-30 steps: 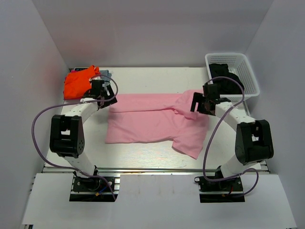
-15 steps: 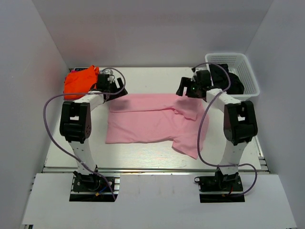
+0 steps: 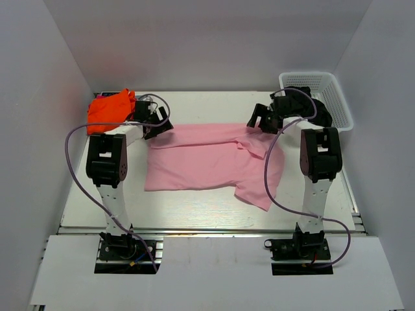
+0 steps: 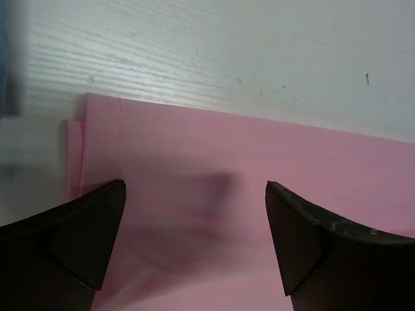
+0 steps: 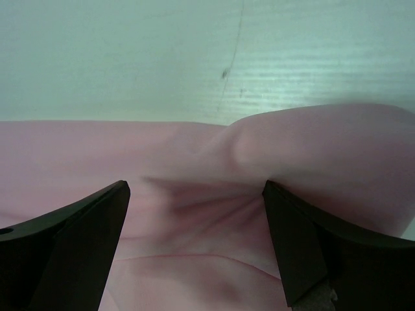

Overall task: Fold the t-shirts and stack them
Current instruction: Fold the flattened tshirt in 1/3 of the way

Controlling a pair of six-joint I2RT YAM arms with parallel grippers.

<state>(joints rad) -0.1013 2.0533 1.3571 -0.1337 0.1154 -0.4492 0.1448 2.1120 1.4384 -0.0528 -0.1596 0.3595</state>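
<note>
While both arms reach over the far edge of the pink t-shirt (image 3: 207, 159), the left gripper (image 4: 194, 186) holds its jaws spread wide, with the shirt's far-left corner lying flat between and below them, nothing pinched. The right gripper (image 5: 196, 184) is likewise spread, with a raised pink fold beside one jaw; contact cannot be confirmed. An orange t-shirt (image 3: 110, 110) lies well outside the left jaws.

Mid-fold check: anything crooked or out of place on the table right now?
The pink shirt is not square: its sleeve on the right splays toward the near edge past the folded body, and the cloth rises in a hump at the far right corner. Nothing looks spilled or damaged.
</note>
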